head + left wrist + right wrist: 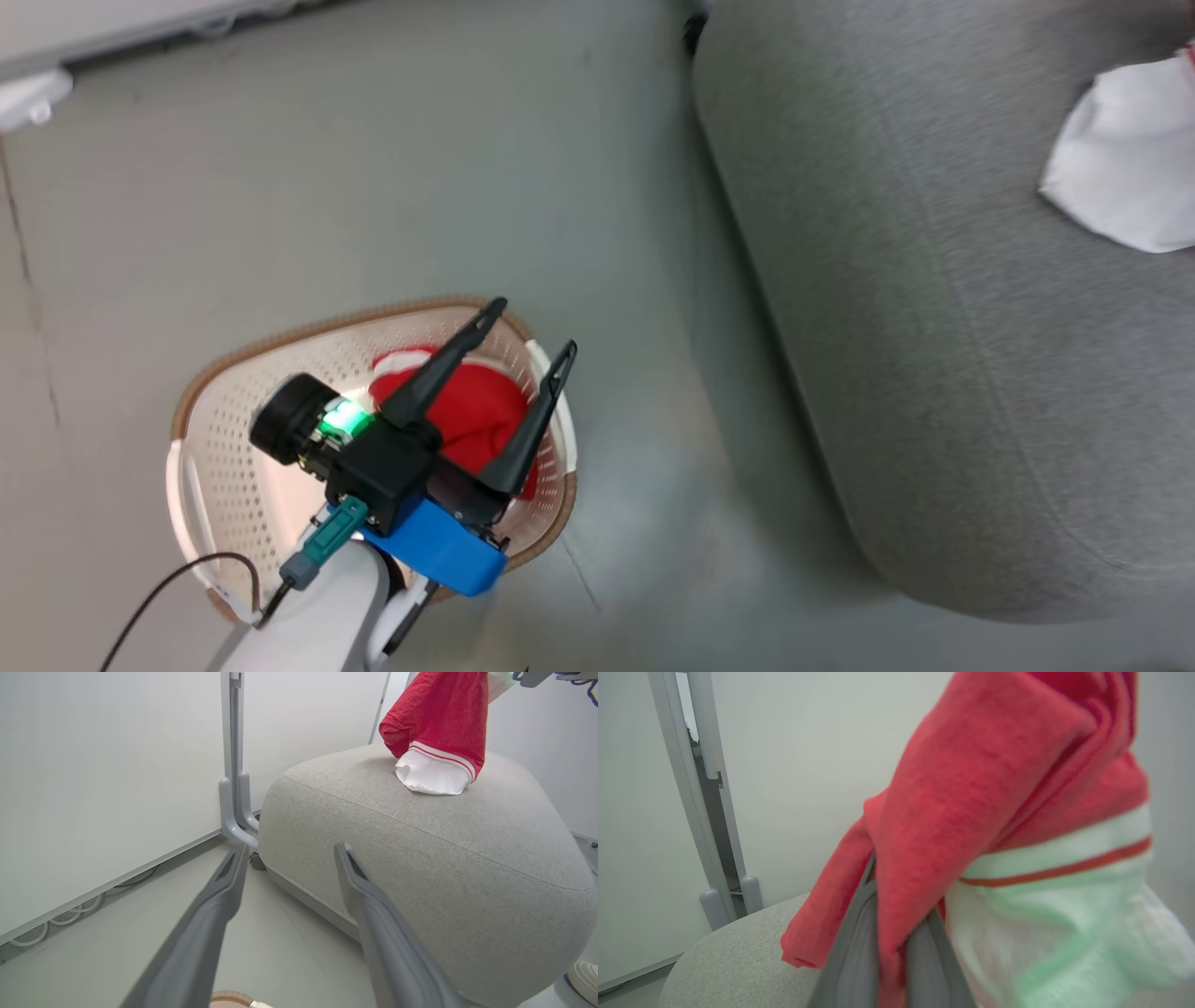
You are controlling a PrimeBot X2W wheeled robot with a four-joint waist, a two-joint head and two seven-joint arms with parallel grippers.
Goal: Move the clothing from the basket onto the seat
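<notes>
One red garment (476, 411) lies bunched inside the cream basket (224, 439) on the floor. My left gripper (532, 327) hovers just above it, open, with nothing between its fingers; in the left wrist view the left gripper (290, 848) points toward the grey seat (420, 858). A second red garment (971, 788) with white trim hangs from my right gripper (887, 952), which is shut on it. In the left wrist view this garment (439, 723) hangs over the seat with its white end resting on the cushion. The head view catches that white end (1120, 159) on the seat (934, 327).
The basket stands on grey floor (373, 187) left of the seat, with a gap between them. A white wall panel (107, 788) and a grey metal post (233, 788) stand behind the seat's corner. A pale shoe (586, 975) shows by the seat's far side.
</notes>
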